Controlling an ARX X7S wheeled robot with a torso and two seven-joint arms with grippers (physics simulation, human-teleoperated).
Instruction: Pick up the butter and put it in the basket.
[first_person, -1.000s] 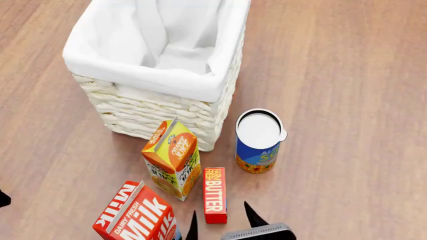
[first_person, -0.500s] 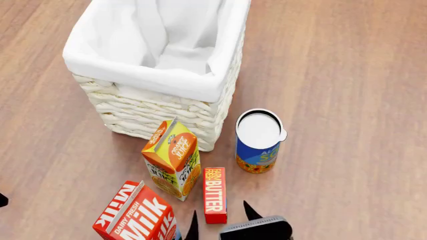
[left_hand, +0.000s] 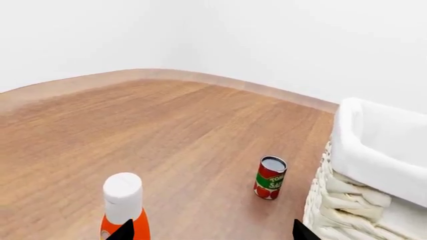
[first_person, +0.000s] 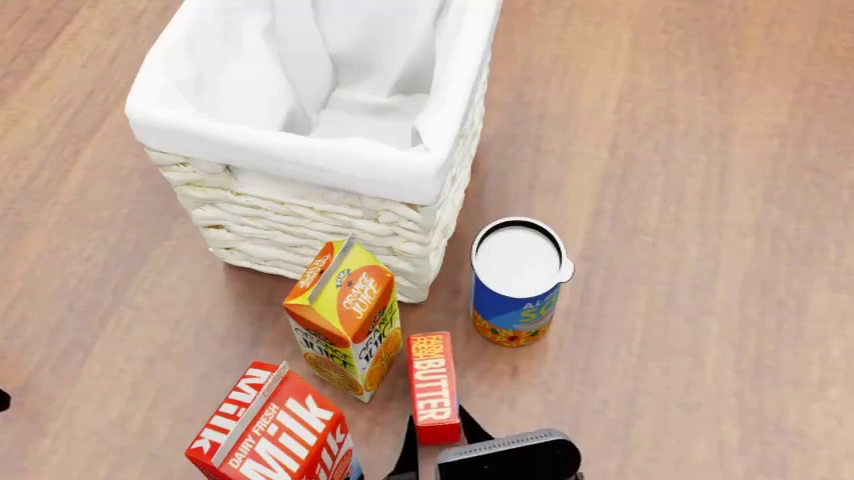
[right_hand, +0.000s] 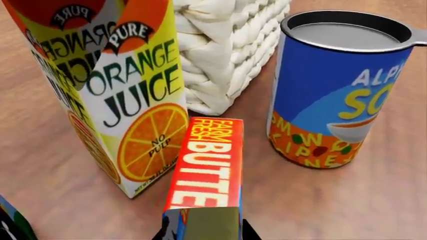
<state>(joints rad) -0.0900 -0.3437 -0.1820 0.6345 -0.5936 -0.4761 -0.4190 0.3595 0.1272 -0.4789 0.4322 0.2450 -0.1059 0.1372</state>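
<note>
The butter (first_person: 433, 381), a slim red box with white lettering, lies on the wood floor between the orange juice carton (first_person: 344, 315) and the soup can (first_person: 518, 285). My right gripper (first_person: 437, 442) is shut on its near end, with a black finger pressed against each side. In the right wrist view the butter (right_hand: 208, 170) fills the space between the jaws of the right gripper (right_hand: 203, 233). Beyond the cartons stands the basket (first_person: 287, 150), cream wicker with a white liner; its wall (right_hand: 227, 45) shows in that view too. My left gripper (left_hand: 213, 232) is open over bare floor, beside the basket (left_hand: 373, 150).
A red-and-white milk carton (first_person: 274, 430) lies near my right gripper, to the left of the butter. In the left wrist view a tomato sauce can (left_hand: 270, 177) stands close to the basket and an orange bottle with a white cap (left_hand: 123, 202) sits by one fingertip.
The right gripper's fingers, spread wide either side of the butter before, have closed onto its near end. The butter has shifted slightly. The left arm has slipped almost out of the head view.
</note>
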